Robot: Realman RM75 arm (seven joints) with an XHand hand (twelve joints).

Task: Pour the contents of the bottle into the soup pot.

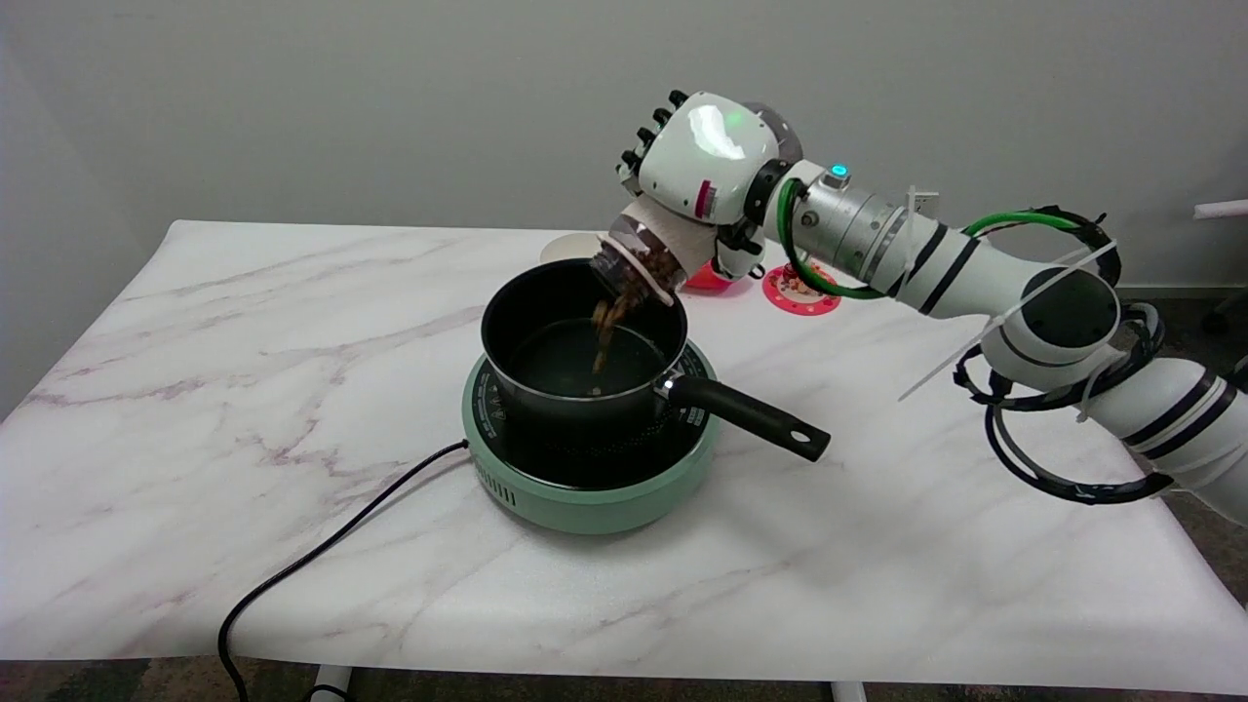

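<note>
Right hand (704,161): wrapped around the bottle (651,255), fingers clamped on its pale body, back of the hand facing the camera.
Bottle: tilted mouth-down over the far rim of the soup pot (575,356); brown pieces (609,327) fall from it into the pot.
Soup pot: black, sitting on a round green hotplate (585,483), its handle (751,414) pointing right and toward the camera.
Surface: white marble-patterned table (244,409); plain grey wall (341,107) behind.
Hidden: most of each finger is behind the hand; a red object (704,281) behind the hand is mostly covered and hard to identify.
Around: a pink round coaster (801,291) under the forearm; a pale disc (567,248) beyond the pot; a black cord (322,556) runs from the hotplate off the near edge.
</note>
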